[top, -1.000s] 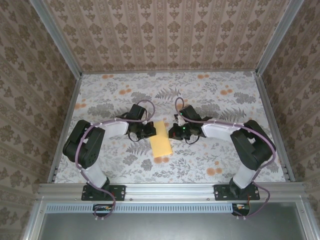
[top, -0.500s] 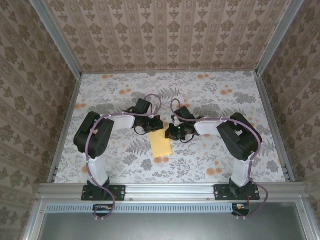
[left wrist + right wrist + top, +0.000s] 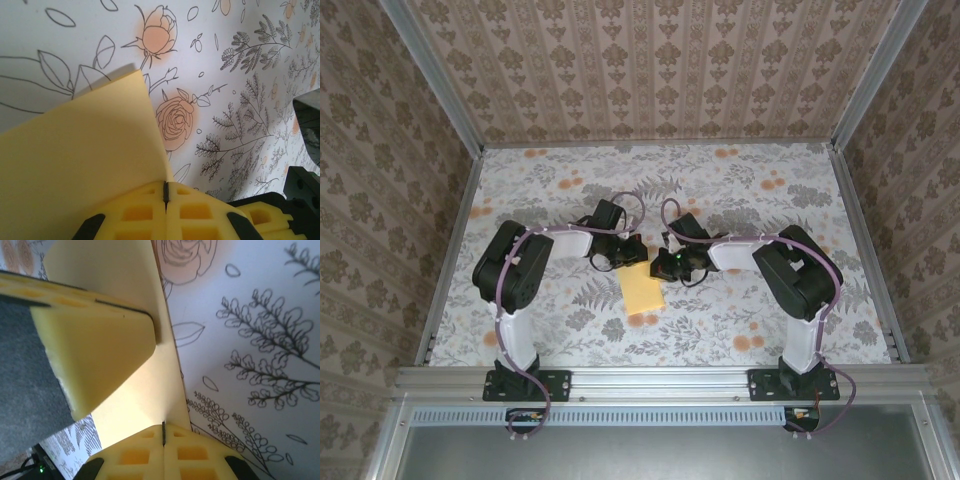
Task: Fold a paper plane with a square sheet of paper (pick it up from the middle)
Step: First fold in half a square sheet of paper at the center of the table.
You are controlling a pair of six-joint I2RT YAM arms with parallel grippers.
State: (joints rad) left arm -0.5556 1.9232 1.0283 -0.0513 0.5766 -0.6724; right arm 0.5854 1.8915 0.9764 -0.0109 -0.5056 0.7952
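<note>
Two clenched tools, the left tool [image 3: 636,258] and right tool [image 3: 657,264], press the far end of the folded sheet of paper [image 3: 643,292] lying on the surface [image 3: 770,210] (one flap raised); uneven sliding could skew the crease.

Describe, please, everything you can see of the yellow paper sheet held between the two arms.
The thin, plain yellow paper sheet is unmarked, showing as a narrow, slanted rectangle, apparently folded over. Its near end lies on the floral-printed table cover; its far end curls upward, pinched by the left end effector and right end effector, both shut on its edges.
</note>
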